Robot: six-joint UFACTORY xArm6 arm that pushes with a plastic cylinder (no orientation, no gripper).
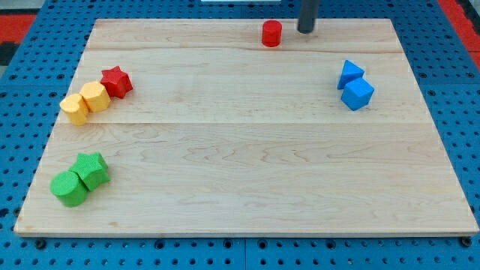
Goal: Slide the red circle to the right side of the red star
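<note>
The red circle (271, 33) stands near the top edge of the wooden board, a little right of centre. The red star (116, 81) lies far off at the view's left, touching a yellow block. My tip (306, 31) is at the top edge, just to the right of the red circle with a small gap between them. The rod runs up out of the view.
Two yellow blocks (85, 102) sit left of and below the red star. Two green blocks (79, 180) lie at the lower left. A blue triangle (349, 73) and a blue cube (358, 94) sit at the right. The board's top edge (187, 21) is close to the circle.
</note>
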